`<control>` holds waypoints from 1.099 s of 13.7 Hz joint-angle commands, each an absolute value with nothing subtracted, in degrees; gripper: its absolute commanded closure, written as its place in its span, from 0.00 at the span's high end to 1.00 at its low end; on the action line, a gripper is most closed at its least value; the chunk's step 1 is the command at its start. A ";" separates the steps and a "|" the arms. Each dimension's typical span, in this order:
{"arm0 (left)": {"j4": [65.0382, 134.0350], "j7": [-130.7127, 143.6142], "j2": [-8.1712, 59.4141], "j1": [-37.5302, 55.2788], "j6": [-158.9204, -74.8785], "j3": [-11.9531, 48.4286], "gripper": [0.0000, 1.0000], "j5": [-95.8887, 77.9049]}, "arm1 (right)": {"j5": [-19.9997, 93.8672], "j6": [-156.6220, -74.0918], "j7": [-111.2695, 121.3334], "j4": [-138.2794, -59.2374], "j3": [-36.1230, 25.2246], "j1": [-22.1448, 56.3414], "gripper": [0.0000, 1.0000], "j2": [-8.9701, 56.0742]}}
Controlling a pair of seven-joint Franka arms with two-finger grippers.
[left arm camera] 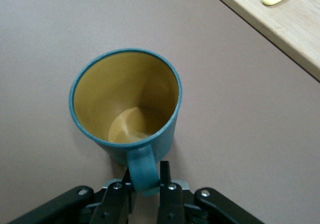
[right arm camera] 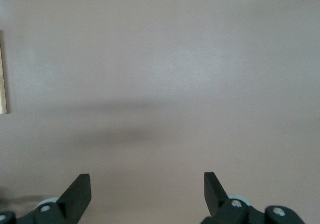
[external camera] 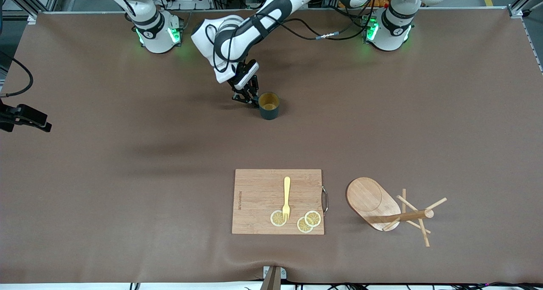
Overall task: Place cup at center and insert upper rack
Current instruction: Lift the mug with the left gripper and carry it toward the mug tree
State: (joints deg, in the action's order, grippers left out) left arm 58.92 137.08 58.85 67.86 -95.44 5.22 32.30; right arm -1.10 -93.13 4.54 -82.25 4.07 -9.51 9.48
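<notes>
Tabletop (external camera: 127, 196) matt brown, cloth-like, slightly wrinkled. Cup (external camera: 269, 105) smooth, matt teal outside, tan inside. Board (external camera: 258, 196) light wood, visible grain, metal handle. Rack (external camera: 377, 203) pale smooth wood. Fork (external camera: 286, 196) yellow, plastic-looking. Left gripper (left arm camera: 145, 186) matt black.

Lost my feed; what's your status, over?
Left gripper shut on cup handle. Right gripper open over bare table. Rack standing upright beside board. Nothing around cup.
</notes>
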 commanded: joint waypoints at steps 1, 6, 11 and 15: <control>58.54 135.01 55.39 64.88 -95.19 8.43 0.00 33.05 | -0.62 -93.60 3.52 -81.39 4.39 -9.84 1.00 9.76; 59.06 127.37 48.35 56.35 -97.29 13.27 0.00 29.37 | -0.62 -94.04 3.52 -81.39 4.39 -9.84 1.00 9.76; 59.15 112.01 40.09 45.81 -100.55 13.27 0.00 15.59 | -0.53 -94.04 3.52 -81.39 4.39 -9.76 1.00 9.76; 59.50 96.01 34.55 35.01 -100.55 13.27 0.00 3.02 | -0.44 -95.10 3.43 -81.39 4.48 -9.76 1.00 9.76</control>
State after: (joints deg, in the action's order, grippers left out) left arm 57.04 101.95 38.07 39.74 -99.93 12.45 8.13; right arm -1.09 -94.93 4.48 -82.20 4.10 -9.50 9.48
